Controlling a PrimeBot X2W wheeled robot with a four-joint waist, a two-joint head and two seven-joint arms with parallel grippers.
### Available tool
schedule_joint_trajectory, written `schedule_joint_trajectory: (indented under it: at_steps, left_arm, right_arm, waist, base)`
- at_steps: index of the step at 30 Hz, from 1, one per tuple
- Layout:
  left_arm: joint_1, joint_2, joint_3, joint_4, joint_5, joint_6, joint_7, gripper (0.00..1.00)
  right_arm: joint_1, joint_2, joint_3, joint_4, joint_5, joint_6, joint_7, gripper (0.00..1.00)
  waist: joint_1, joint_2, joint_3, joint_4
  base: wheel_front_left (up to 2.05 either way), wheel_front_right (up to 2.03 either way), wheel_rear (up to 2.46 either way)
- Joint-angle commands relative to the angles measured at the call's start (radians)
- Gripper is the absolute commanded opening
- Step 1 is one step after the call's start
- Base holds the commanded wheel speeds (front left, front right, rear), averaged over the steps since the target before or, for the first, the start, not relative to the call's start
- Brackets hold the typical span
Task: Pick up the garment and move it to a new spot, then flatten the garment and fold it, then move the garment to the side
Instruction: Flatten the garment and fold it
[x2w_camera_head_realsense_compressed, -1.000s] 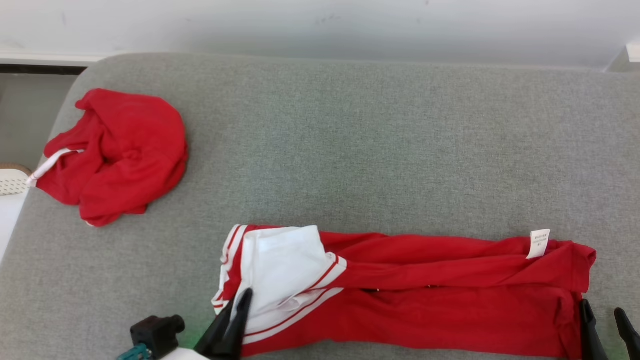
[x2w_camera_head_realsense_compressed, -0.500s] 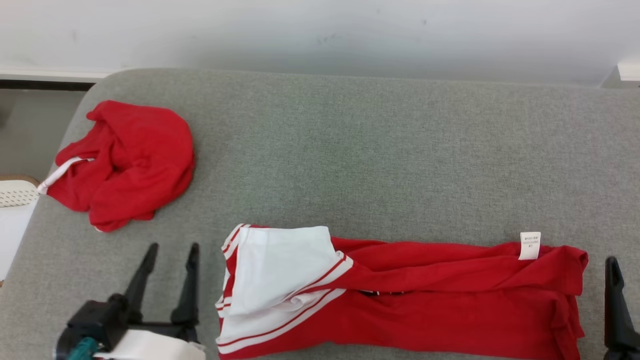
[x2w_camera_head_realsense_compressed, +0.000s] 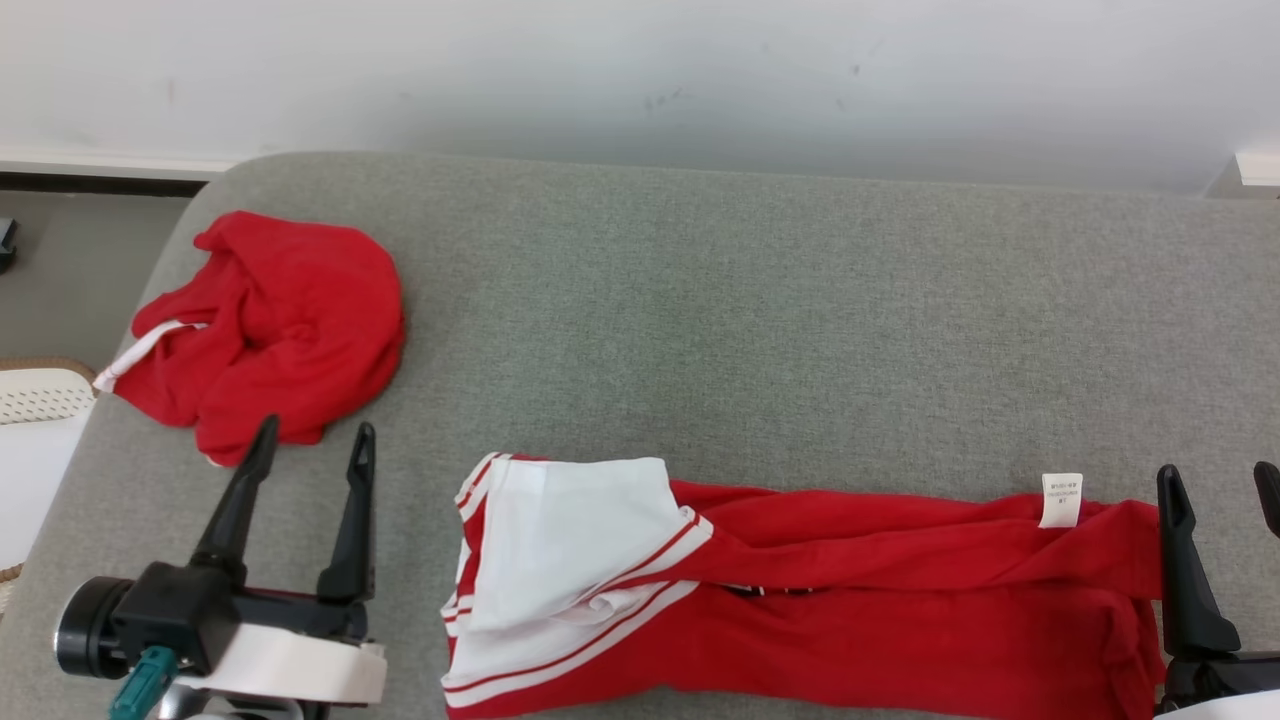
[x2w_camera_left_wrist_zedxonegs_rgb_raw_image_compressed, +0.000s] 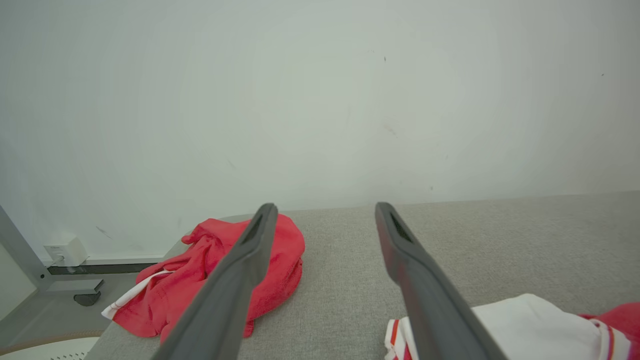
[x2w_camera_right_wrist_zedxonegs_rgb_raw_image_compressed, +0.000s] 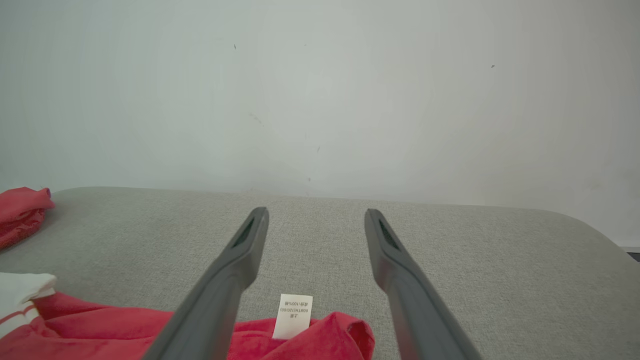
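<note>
- The long red garment (x2w_camera_head_realsense_compressed: 800, 610) is laid out from left to right along the near edge of the grey fabric-covered counter (x2w_camera_head_realsense_compressed: 750, 330), and it is folded lengthwise.
- A white panel with red and white stripes is seen at its left end, and a small white label (x2w_camera_head_realsense_compressed: 1061, 499) stands up from its far edge near the right end.
- The left jaws are spread wide apart and nothing is held in them. Their fingers (x2w_camera_head_realsense_compressed: 240, 500) are set just left of the garment's striped end, with bare counter between.
- In the left wrist view the striped end (x2w_camera_left_wrist_zedxonegs_rgb_raw_image_compressed: 540, 320) is seen low on the right, partly behind the right finger.
- The right jaws are also spread wide and are empty. One of their fingers (x2w_camera_head_realsense_compressed: 1180, 570) is seen against the garment's right edge; whether it is touched cannot be told.
- In the right wrist view the label (x2w_camera_right_wrist_zedxonegs_rgb_raw_image_compressed: 293, 315) and the garment's right end (x2w_camera_right_wrist_zedxonegs_rgb_raw_image_compressed: 100, 330) are seen low between the two fingers.
- A crumpled red garment (x2w_camera_head_realsense_compressed: 270, 330) lies at the far left of the counter, well apart from the long one.
</note>
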Motion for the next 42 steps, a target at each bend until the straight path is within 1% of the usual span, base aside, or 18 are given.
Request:
schedule_joint_trajectory:
  at_steps: [1, 7, 11, 14, 22, 28, 31, 32, 33, 34, 38, 42]
  left_arm:
    - [-0.007, 0.002, -0.001, 0.007, -0.002, -0.002, 0.000, 1.00]
    - [-0.016, -0.005, -0.010, 0.019, -0.008, -0.012, 0.000, 1.00]
    - [-0.027, -0.010, -0.015, 0.017, -0.007, -0.021, 0.000, 1.00]
    - [-0.038, -0.017, -0.020, 0.017, 0.000, -0.025, 0.000, 1.00]
    - [-0.052, -0.044, -0.024, 0.027, 0.001, -0.044, 0.000, 1.00]
    - [-0.060, -0.057, -0.008, 0.039, 0.002, -0.060, 0.000, 1.00]
    - [-0.059, -0.062, 0.002, 0.041, 0.010, -0.063, 0.000, 1.00]
    - [-0.057, -0.063, 0.005, 0.041, 0.011, -0.065, 0.000, 1.00]
    - [-0.056, -0.064, 0.009, 0.043, 0.013, -0.064, 0.000, 1.00]
    - [-0.054, -0.065, 0.012, 0.044, 0.014, -0.066, 0.000, 1.00]
    - [-0.046, -0.073, 0.021, 0.039, 0.021, -0.070, 0.000, 1.00]
    - [-0.037, -0.077, 0.030, 0.032, 0.029, -0.072, 0.000, 1.00]
  right_arm:
    - [-0.006, 0.002, 0.000, 0.004, -0.002, -0.003, -0.001, 1.00]
    - [-0.010, 0.002, -0.005, 0.018, 0.007, -0.003, 0.004, 1.00]
    - [-0.014, 0.002, -0.029, 0.064, 0.010, -0.003, 0.009, 1.00]
    - [-0.015, -0.004, -0.044, 0.142, 0.014, -0.003, 0.004, 1.00]
    - [-0.063, -0.009, -0.046, 0.412, 0.051, -0.003, -0.052, 1.00]
    - [-0.092, -0.012, -0.003, 0.569, 0.076, -0.003, -0.041, 1.00]
    - [-0.100, -0.011, 0.034, 0.620, 0.096, -0.002, -0.039, 1.00]
    - [-0.103, -0.010, 0.044, 0.630, 0.103, -0.002, -0.044, 0.64]
    - [-0.103, -0.011, 0.054, 0.641, 0.109, -0.001, -0.041, 0.37]
    - [-0.101, -0.012, 0.067, 0.650, 0.111, -0.001, -0.039, 0.00]
    - [-0.093, -0.021, 0.077, 0.635, 0.131, -0.002, -0.069, 0.00]
    - [-0.088, -0.045, 0.021, 0.573, 0.141, -0.003, -0.101, 0.00]
  waist:
    - [0.0000, -0.0001, -0.001, 0.000]
    - [0.0000, -0.0001, -0.001, 0.004]
    - [0.0000, -0.0001, 0.006, 0.013]
    - [0.0000, -0.0001, 0.013, 0.024]
    - [0.0000, -0.0001, 0.034, 0.040]
    - [0.0000, -0.0001, 0.044, 0.041]
    - [0.0000, -0.0001, 0.046, 0.038]
    - [0.0000, -0.0001, 0.046, 0.036]
    - [0.0000, -0.0001, 0.045, 0.035]
    - [0.0000, -0.0001, 0.044, 0.034]
    - [0.0000, -0.0001, 0.040, 0.032]
    - [0.0000, -0.0001, 0.034, 0.026]
  base:
    - [0.00, 0.00, 0.00]
    - [0.00, 0.00, 0.00]
    - [0.00, 0.00, 0.00]
    - [0.00, 0.00, 0.00]
    - [0.00, 0.00, 0.00]
    - [0.00, 0.00, 0.00]
    - [0.00, 0.00, 0.00]
    - [0.00, 0.00, 0.00]
    - [0.00, 0.00, 0.00]
    - [0.00, 0.00, 0.00]
    - [0.00, 0.00, 0.00]
    - [0.00, 0.00, 0.00]
